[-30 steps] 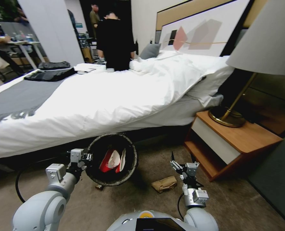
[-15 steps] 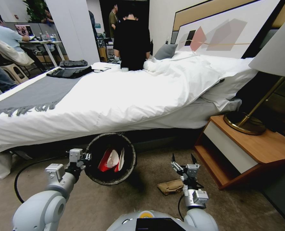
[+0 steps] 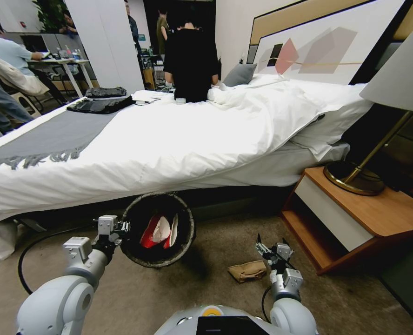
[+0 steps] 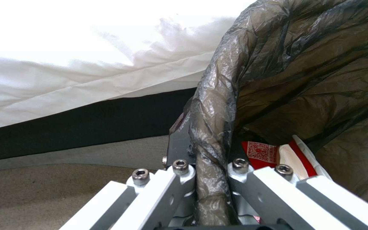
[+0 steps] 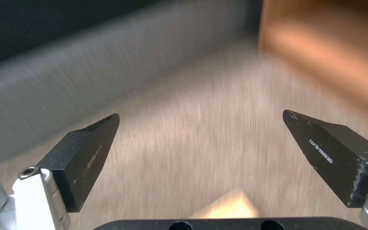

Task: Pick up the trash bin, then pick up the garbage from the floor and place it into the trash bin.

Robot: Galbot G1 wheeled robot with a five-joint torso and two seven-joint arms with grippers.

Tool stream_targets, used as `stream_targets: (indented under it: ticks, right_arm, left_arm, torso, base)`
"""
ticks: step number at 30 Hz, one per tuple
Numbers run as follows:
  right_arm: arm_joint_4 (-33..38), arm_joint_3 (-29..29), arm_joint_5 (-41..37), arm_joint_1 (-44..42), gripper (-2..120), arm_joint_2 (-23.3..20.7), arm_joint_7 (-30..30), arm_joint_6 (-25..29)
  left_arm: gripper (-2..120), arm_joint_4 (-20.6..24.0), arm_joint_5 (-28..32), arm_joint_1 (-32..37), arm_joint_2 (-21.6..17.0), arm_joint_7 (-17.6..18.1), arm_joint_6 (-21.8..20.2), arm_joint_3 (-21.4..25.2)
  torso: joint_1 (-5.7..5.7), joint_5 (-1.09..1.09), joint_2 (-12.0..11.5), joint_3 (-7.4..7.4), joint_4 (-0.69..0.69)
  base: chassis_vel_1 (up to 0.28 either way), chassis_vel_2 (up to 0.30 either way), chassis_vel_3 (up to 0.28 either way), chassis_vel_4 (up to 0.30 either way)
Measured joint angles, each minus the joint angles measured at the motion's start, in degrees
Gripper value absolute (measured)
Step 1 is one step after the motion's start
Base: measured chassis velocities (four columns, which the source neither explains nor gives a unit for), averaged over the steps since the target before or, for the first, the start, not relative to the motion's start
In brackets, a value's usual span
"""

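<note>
Dark liner plastic covered the rim of the trash bin (image 3: 157, 230), which hung in front of the bed (image 3: 169, 139), held at its rim by the left gripper (image 3: 123, 228). Inside it lay a red-and-white wrapper (image 3: 156, 231). On the carpet (image 3: 206, 293), to the right of the trash bin, lay a brown crumpled paper (image 3: 248, 271), and the right gripper (image 3: 270, 247) was just beside it, between it and the wooden nightstand (image 3: 355, 218).

From the left wrist, the two white fingers (image 4: 163, 188) were pressed onto the bagged rim (image 4: 211, 153), pinching it.

From the right wrist, the black fingertips (image 5: 88, 150) stood spread wide above the carpet (image 5: 201, 153).
</note>
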State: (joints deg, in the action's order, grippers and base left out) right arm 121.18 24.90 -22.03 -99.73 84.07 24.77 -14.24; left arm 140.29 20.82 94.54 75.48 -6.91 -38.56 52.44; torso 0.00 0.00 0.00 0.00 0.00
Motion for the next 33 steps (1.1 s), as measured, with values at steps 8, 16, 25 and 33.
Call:
stream_targets:
  ticks: [8,16,25,33]
  right_arm:
    - [-3.76,-0.94,-9.60,0.80,100,-0.30,3.63,-2.35]
    - [-6.59,-1.19,-17.66,2.67,100,-0.43,5.16,-3.95]
    - [-9.77,-0.70,-26.13,4.57,100,-0.32,7.52,-5.12]
    - [-13.22,-1.06,-27.29,6.79,100,-0.09,8.67,-4.73]
  left_arm:
    - [1,-0.27,0.12,0.00,-0.16,-0.10,0.08,0.05]
    - [1,-0.33,0.03,0.14,0.02,-0.12,0.27,0.02]
    - [1,-0.35,0.52,0.23,0.22,-0.08,0.26,-0.15]
    - [1,-0.35,0.51,0.17,0.42,0.14,0.11,-0.98]
  torso:
    - [0.00,0.00,0.00,0.00,0.00]
    - [0.00,0.00,0.00,0.00,0.00]
    - [0.00,0.00,0.00,0.00,0.00]
    - [0.00,0.00,0.00,0.00,0.00]
  base:
    - [0.000,0.000,0.000,0.000]
    - [0.000,0.000,0.000,0.000]
    - [0.000,0.000,0.000,0.000]
    - [0.000,0.000,0.000,0.000]
